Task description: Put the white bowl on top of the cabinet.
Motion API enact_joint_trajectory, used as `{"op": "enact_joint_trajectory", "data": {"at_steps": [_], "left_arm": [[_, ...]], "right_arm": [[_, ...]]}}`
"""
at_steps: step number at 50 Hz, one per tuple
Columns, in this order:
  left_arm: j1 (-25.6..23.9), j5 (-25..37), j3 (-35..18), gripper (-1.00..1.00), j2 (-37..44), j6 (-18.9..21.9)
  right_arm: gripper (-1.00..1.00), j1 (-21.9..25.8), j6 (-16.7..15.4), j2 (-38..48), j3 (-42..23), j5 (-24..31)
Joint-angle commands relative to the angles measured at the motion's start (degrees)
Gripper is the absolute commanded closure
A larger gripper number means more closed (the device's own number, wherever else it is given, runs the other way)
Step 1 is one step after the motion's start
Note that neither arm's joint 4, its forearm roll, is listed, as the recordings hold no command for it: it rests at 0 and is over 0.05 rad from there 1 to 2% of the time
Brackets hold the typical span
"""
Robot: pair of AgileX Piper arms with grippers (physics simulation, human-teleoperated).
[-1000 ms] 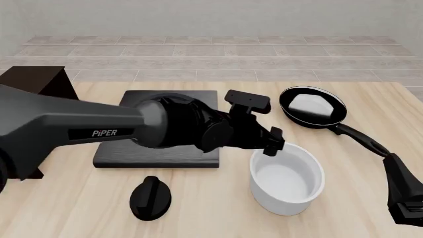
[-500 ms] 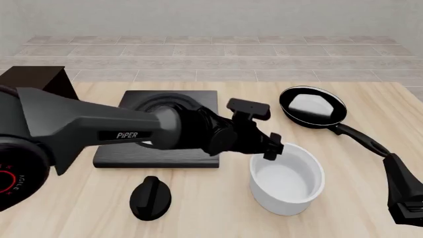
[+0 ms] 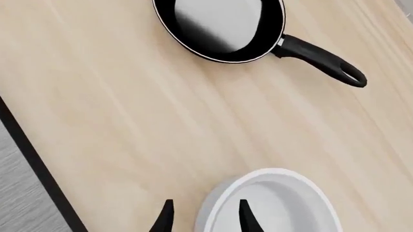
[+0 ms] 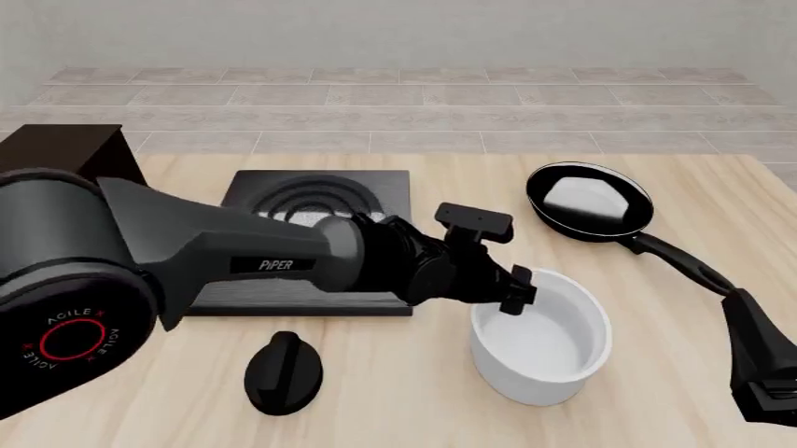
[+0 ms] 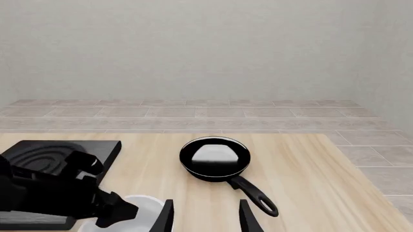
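"PiPER" on the left arm (image 4: 249, 257); "AGILE" on its base joint (image 4: 69, 341).

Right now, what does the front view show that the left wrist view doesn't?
Front only: the cabinet, the ringed stove plate, a black knob, the right arm.
Left wrist only: the left end effector open, one fingertip outside and one inside the white bowl rim.
Both: bowl, frying pan, table.

Glossy white bowl (image 4: 542, 338); pale matt wooden table (image 4: 149, 411); shiny black frying pan (image 4: 589, 203); dark wooden cabinet (image 4: 73, 152).
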Motion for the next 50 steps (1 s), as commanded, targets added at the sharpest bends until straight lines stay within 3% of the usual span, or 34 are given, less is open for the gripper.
{"op": "enact_joint_trajectory", "data": {"at_steps": [1,26,27,36,50], "left_arm": [[-0.4,-0.4,-0.5,-1.00,1.7,-0.2],[0.6,-0.4,-3.6,-1.00,7.6,0.9],[0.6,-0.3,-3.6,1.00,7.6,1.0],[0.0,-0.8,-2.1,1.00,3.4,2.4],[-1.6,0.6,0.3,1.00,-5.0,1.3]], "right_arm": [[-1.00,0.0,0.0,0.0,0.0,0.0],[-1.00,0.0,0.0,0.0,0.0,0.0],[-1.00,0.0,0.0,0.0,0.0,0.0],[-1.00,0.0,0.0,0.0,0.0,0.0],[-1.00,0.0,0.0,0.0,0.0,0.0]]}}
